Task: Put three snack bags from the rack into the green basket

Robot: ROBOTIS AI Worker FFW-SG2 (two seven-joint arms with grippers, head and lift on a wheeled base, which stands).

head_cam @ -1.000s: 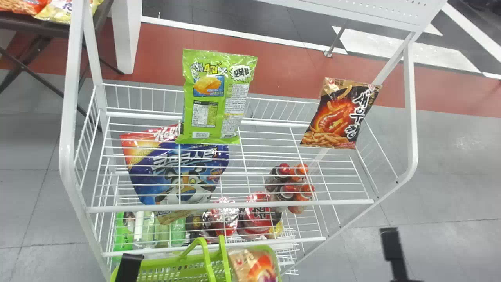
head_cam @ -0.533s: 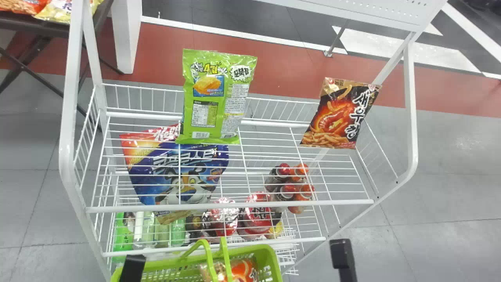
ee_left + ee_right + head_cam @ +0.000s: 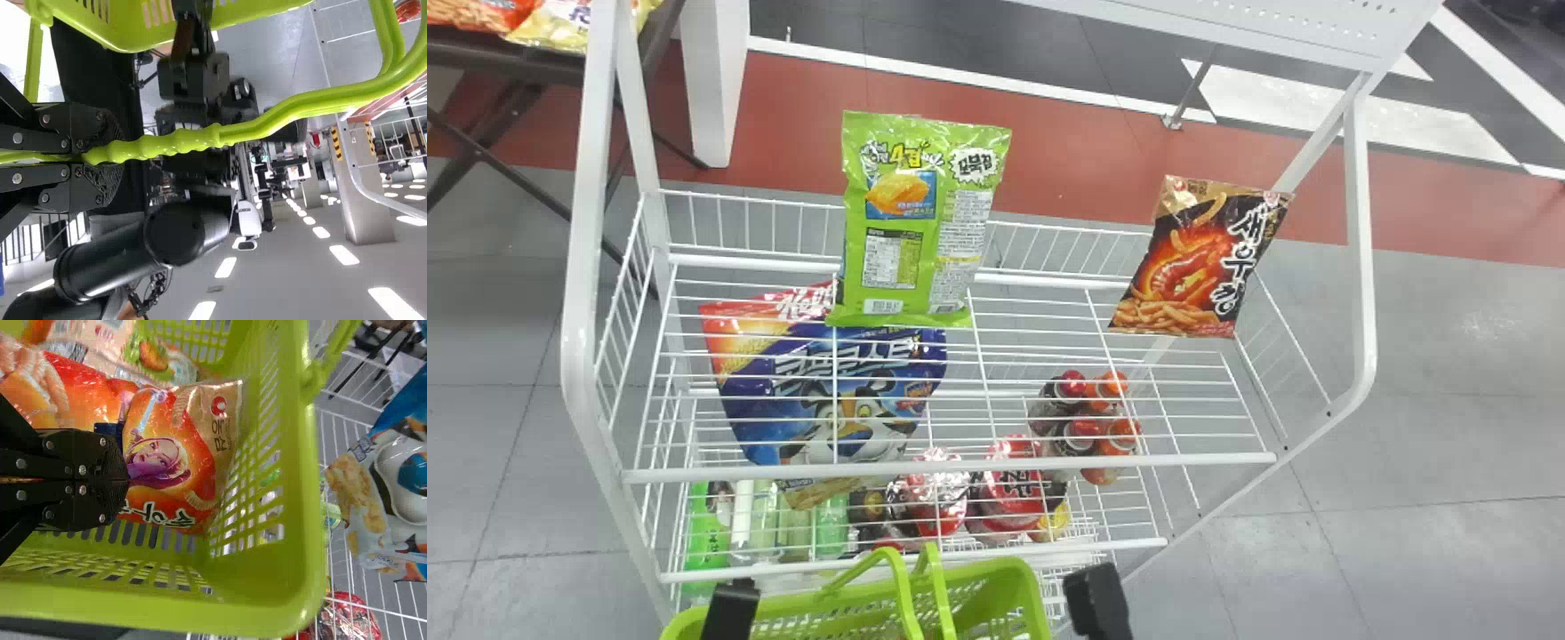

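At the head view's bottom edge, my left gripper is beside the green basket; in the left wrist view, my left gripper is shut on the basket handle. Right of the basket is part of my right gripper. Seen from the right wrist, my right gripper is inside the basket, its fingers together on an orange snack bag. Another snack bag lies beside it. On the rack stand a green snack bag and a black-and-orange one.
The white wire rack rises beyond the basket, framed by side posts. Beneath its top shelf are a blue cereal bag, bottles and red-lidded cups. A dark table with bags stands back left.
My right arm has moved left toward the basket. The orange bag has gone down into it, out of the head view. The basket has shifted slightly left.
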